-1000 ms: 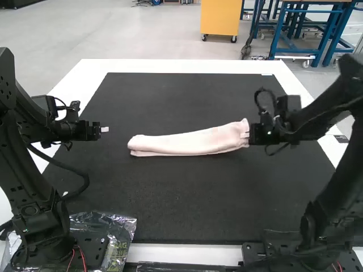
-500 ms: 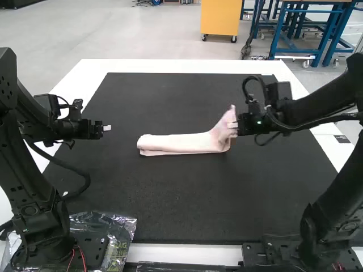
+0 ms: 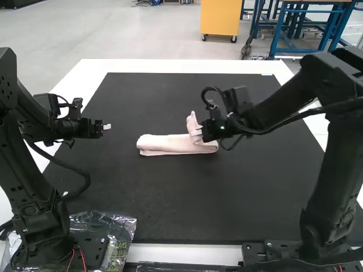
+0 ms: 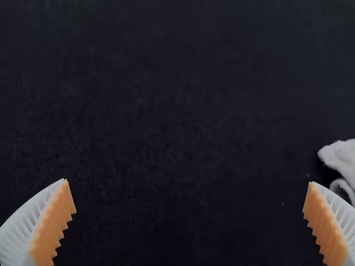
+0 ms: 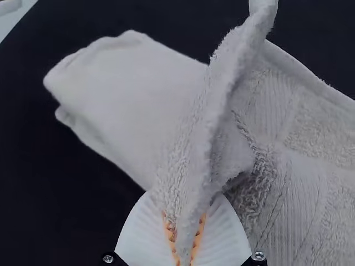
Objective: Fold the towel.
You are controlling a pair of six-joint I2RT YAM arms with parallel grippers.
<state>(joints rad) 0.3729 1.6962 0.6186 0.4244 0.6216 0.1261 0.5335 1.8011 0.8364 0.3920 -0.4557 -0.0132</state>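
Right pincer clamping towel, black mat

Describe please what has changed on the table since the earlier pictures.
In the high view, the right tool moved left over the mat, lifting the right end of the towel and bringing it back over the rest, so the towel now lies shorter. Its left end slid slightly right at first. The tool now holds the raised part. The left tool stayed almost in place, open.
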